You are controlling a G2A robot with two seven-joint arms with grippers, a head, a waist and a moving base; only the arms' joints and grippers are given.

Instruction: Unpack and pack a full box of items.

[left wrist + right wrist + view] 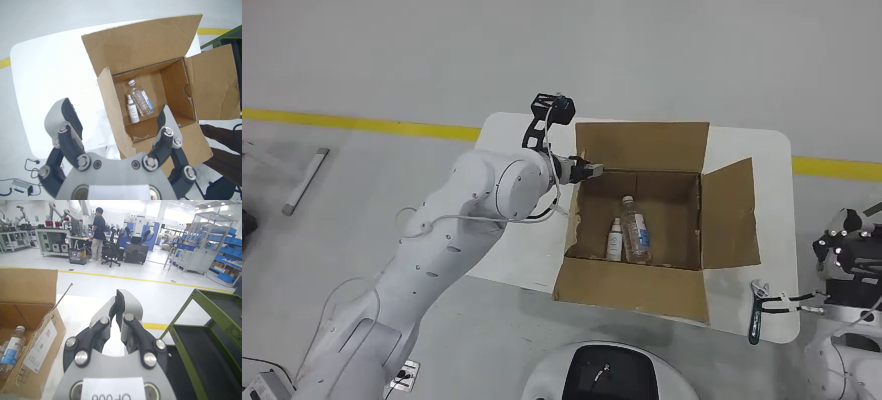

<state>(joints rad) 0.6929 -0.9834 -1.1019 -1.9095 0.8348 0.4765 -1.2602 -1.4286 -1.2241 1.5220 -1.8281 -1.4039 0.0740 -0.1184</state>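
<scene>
Cardboard box [642, 288] [151, 43] [28, 285]: open at the top, all four flaps folded outward. Set across the middle of the white table [767, 150] [47, 75], with the near flap reaching toward the table's near edge.

Green cart [179, 313]: off the table's right edge, dark shelves inside a green frame.

Left gripper [585, 170] [115, 103]: above the box's left wall, near its far-left corner. Fingers spread wide, nothing between them.

Right gripper [119, 294]: by the table's right edge, between box and cart. Pads pressed together, nothing held.

Clear water bottle [635, 230] [141, 102] [9, 349]: lying on the box floor, left of centre, white cap toward the far wall, base near the near wall.

White spray bottle [614, 242] [132, 111]: lying just beside the water bottle on its left, parallel to it, apparently touching, nozzle toward the far wall.
</scene>
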